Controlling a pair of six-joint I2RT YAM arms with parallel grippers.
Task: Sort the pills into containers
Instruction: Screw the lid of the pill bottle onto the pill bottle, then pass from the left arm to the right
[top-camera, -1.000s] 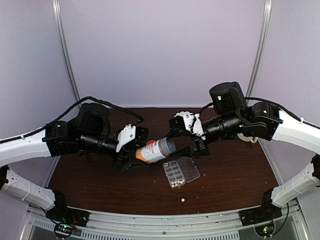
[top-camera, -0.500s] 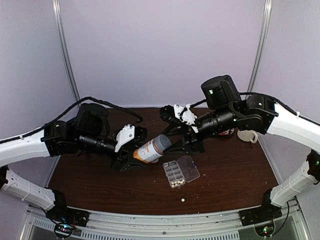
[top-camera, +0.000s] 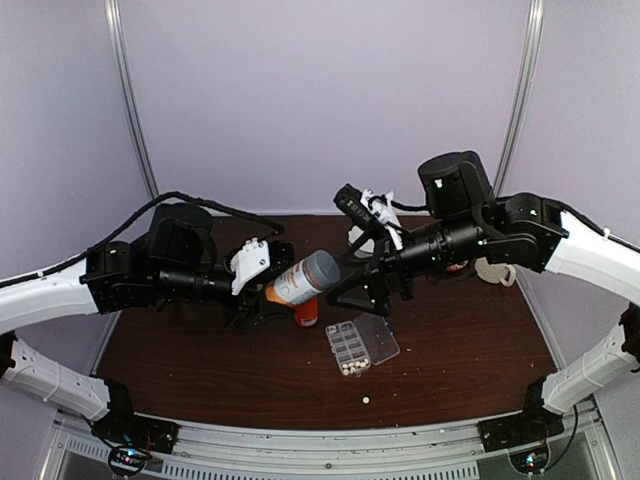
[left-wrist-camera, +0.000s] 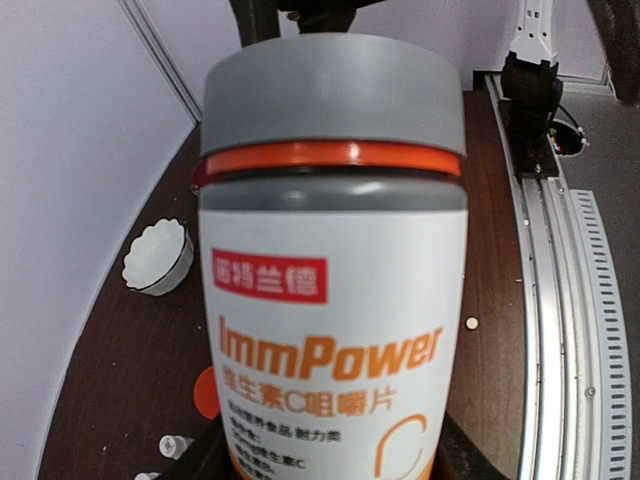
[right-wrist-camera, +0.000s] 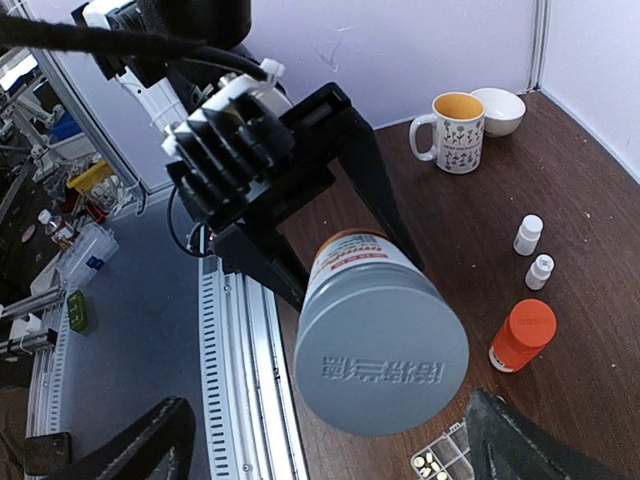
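Note:
My left gripper (top-camera: 274, 296) is shut on the base of a grey-capped white and orange bottle (top-camera: 303, 279) and holds it tilted above the table. In the right wrist view the bottle's grey cap (right-wrist-camera: 382, 355) faces the camera. My right gripper (top-camera: 358, 290) is open, with its jaws wide apart just off the cap and not touching it. The clear organizer box (top-camera: 345, 340) lies open below, with its lid (top-camera: 380, 338) to the right. Several pills (top-camera: 350, 368) lie in its near cells, and they also show in the right wrist view (right-wrist-camera: 425, 462). One loose pill (top-camera: 366, 400) lies near the front edge.
An orange-capped bottle (right-wrist-camera: 525, 335) stands on the table under the held bottle. Two tiny white bottles (right-wrist-camera: 527, 234) stand beyond it. A mug (right-wrist-camera: 458, 130) and a white bowl (right-wrist-camera: 497, 110) sit at the back left corner. The metal rail (left-wrist-camera: 560, 300) runs along the table's front edge.
My left gripper has lifted the bottle and tipped its cap higher. My right gripper has opened its jaws near the cap. The orange-capped bottle now shows beneath.

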